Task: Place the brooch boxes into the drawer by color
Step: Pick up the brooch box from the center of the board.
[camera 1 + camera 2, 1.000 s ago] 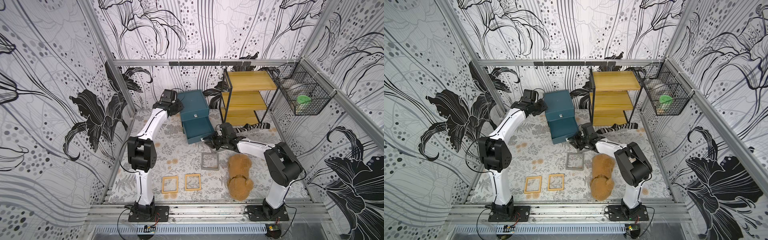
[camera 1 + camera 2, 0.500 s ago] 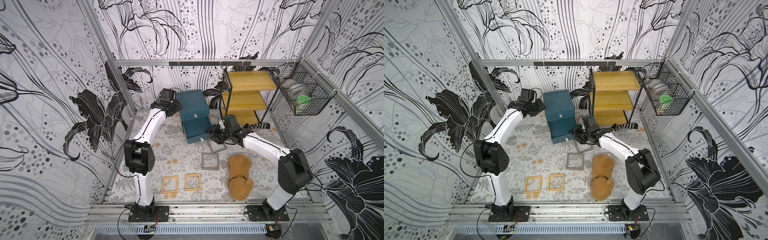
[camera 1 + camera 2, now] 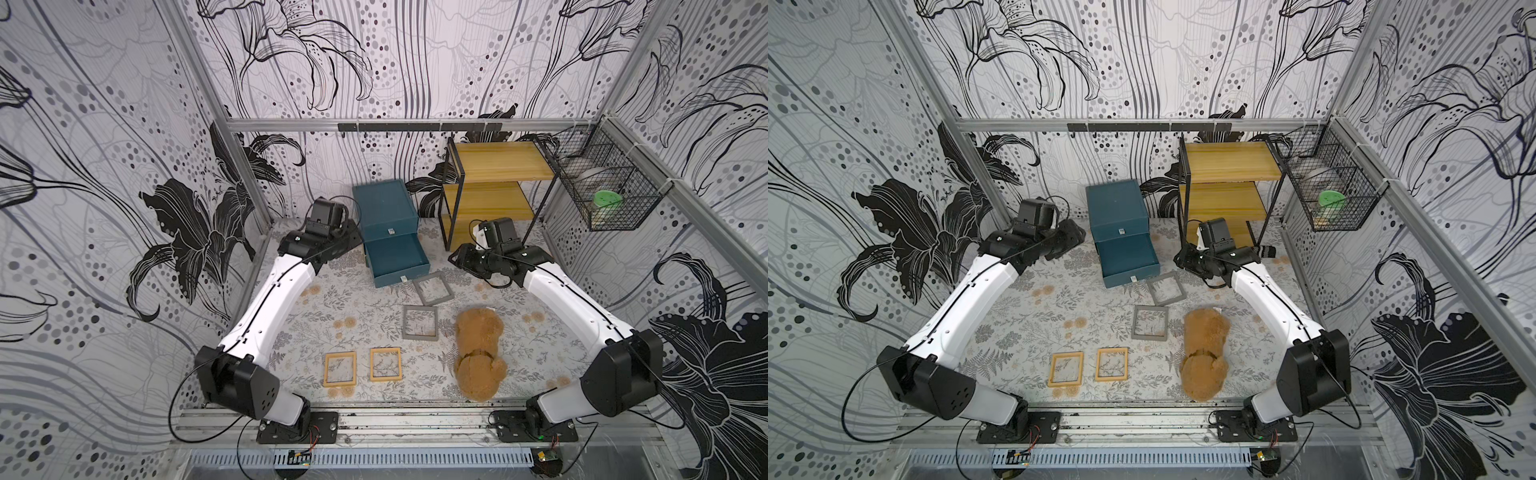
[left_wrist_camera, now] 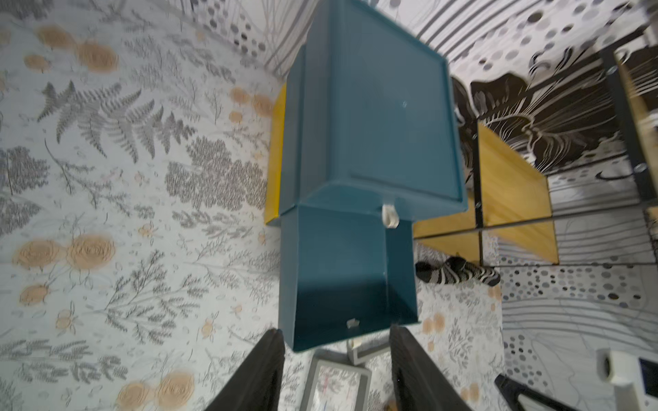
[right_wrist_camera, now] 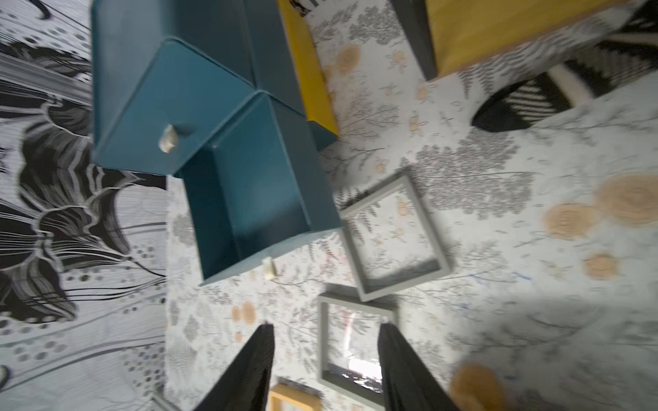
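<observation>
Drawer stands pulled out of the chest, its interior open to view. The drawer front above it is shut and hides its contents. One grey box lies just beside the drawer's front corner; whether they touch cannot be told. The second grey box lies near it, next to the bear. Yellow boxes lie side by side near the front edge, with open tabletop between them and the chest. Beside the chest the left jaws stand apart, gripping nothing. The right jaws, also apart and gripping nothing, hang between drawer and rack. Both wrist views are blurred, and a yellow strip at the chest's foot cannot be identified.
</observation>
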Controlling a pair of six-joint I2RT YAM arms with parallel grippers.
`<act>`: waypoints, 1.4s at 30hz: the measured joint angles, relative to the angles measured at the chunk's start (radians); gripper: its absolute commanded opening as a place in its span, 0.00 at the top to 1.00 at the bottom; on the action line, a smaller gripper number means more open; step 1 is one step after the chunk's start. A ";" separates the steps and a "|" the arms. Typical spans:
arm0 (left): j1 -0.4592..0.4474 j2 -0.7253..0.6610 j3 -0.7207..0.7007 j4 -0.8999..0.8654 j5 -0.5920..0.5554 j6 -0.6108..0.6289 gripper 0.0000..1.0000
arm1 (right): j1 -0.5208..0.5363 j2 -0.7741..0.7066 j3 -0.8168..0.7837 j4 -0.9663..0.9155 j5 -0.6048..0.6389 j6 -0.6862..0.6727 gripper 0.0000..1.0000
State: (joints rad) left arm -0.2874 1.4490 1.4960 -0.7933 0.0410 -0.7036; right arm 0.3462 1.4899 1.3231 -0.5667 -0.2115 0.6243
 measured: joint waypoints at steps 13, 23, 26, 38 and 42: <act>-0.115 -0.333 -0.436 0.023 0.095 0.002 0.53 | -0.028 0.158 0.013 -0.100 0.060 -0.228 0.52; -0.151 -0.474 -0.579 0.060 0.137 0.010 0.55 | -0.022 0.269 0.026 -0.113 0.129 -0.320 0.54; -0.154 -0.498 -0.608 0.071 0.140 0.021 0.55 | -0.010 0.294 0.039 -0.119 0.145 -0.336 0.54; -0.175 -0.509 -0.696 0.138 0.166 0.066 0.57 | 0.017 0.434 0.156 -0.122 0.150 -0.383 0.57; -0.178 -0.493 -0.695 0.159 0.166 0.070 0.57 | 0.026 0.476 0.181 -0.122 0.150 -0.395 0.58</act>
State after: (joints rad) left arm -0.4652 0.9562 0.8005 -0.6346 0.2073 -0.6338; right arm 0.3725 1.9659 1.5040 -0.6888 -0.0612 0.2295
